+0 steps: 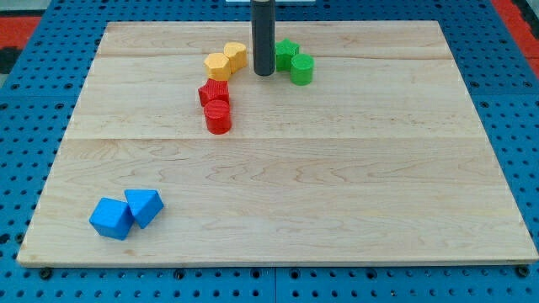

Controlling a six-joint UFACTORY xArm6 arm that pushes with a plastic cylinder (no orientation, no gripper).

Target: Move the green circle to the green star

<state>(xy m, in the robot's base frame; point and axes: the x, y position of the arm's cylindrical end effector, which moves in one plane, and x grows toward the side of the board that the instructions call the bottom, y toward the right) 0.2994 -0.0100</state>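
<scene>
The green circle (pixel 302 69) stands near the view's top, just right of centre. The green star (pixel 286 53) sits right behind it, up and to the left, touching or nearly touching it. My tip (pixel 263 73) is at the lower end of the dark rod, just left of both green blocks, about a block's width from the green circle. The rod partly hides the green star's left edge.
Two yellow blocks (pixel 226 61) sit left of the rod. A red star (pixel 214 92) and a red cylinder (pixel 218 117) lie below them. Two blue blocks (pixel 126 213) sit at the view's bottom left. The wooden board (pixel 337 185) rests on a blue pegboard.
</scene>
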